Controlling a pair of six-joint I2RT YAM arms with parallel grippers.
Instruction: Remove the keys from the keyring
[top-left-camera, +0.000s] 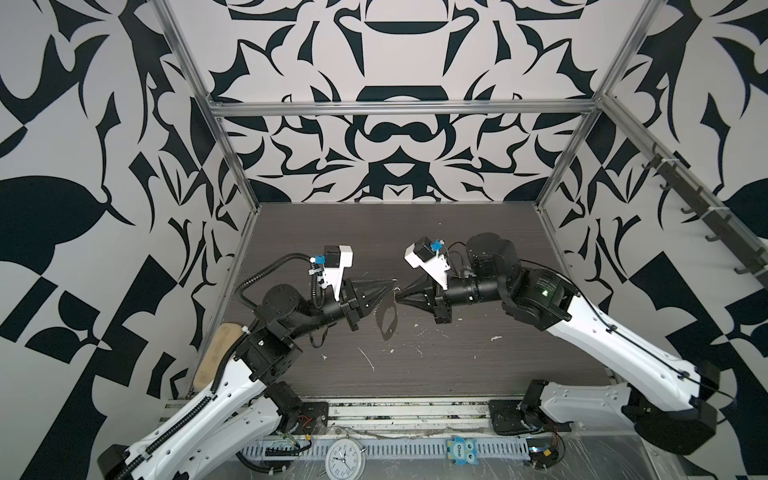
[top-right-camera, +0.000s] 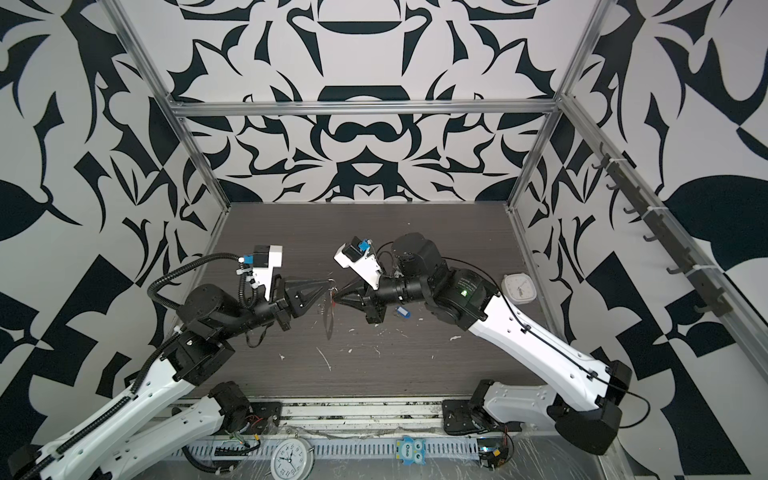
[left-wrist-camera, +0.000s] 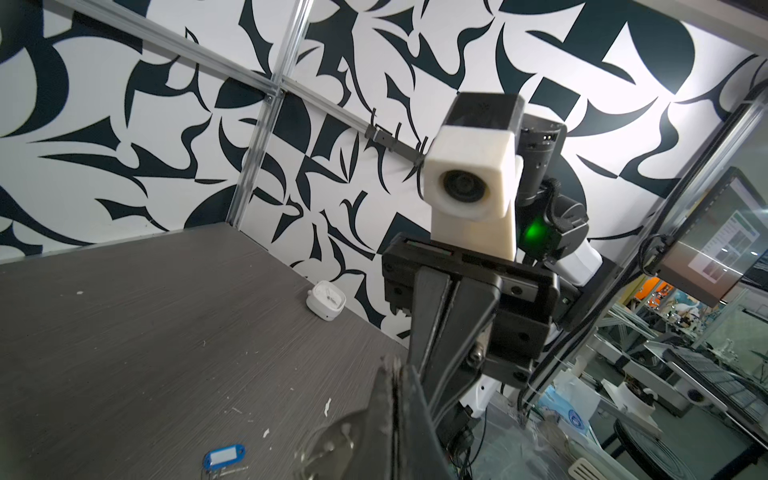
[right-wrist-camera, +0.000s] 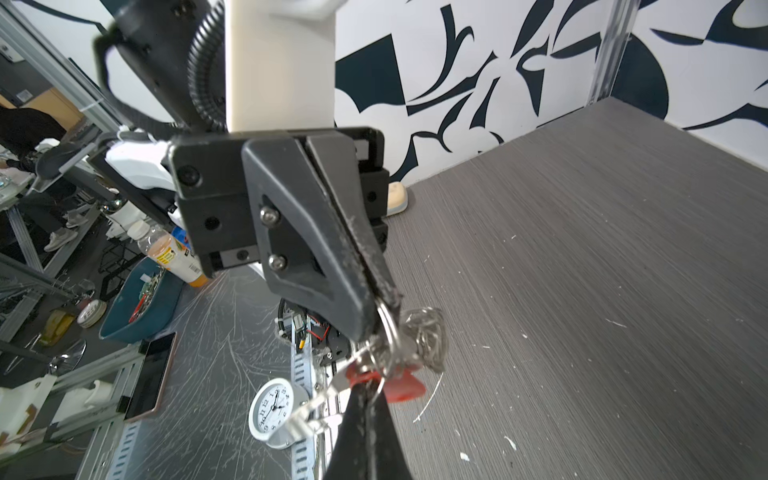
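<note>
Left end effector (right-wrist-camera: 384, 305) pinches keyring (right-wrist-camera: 392, 332), right end effector (right-wrist-camera: 365, 388) pinches red key (right-wrist-camera: 409, 388); hard pull may slip thin ring.

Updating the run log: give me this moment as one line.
left gripper: shut on keyring | right gripper: shut on red key | blue key: off ring, on table

Both arms have white shells on the long links and round black joints. A black ribbed hose (top-left-camera: 266, 270) runs along the left arm (top-left-camera: 232, 388). A thin black cable (top-left-camera: 610, 328) is clipped on the right arm (top-left-camera: 623, 349), where a small green light (top-left-camera: 544, 292) shines. Each wrist carries a white camera mount (top-left-camera: 338, 266) with a blue clip (top-left-camera: 319, 260). The fingers (right-wrist-camera: 307, 232) are black and triangular, with two silver screws (right-wrist-camera: 269, 215).
</note>
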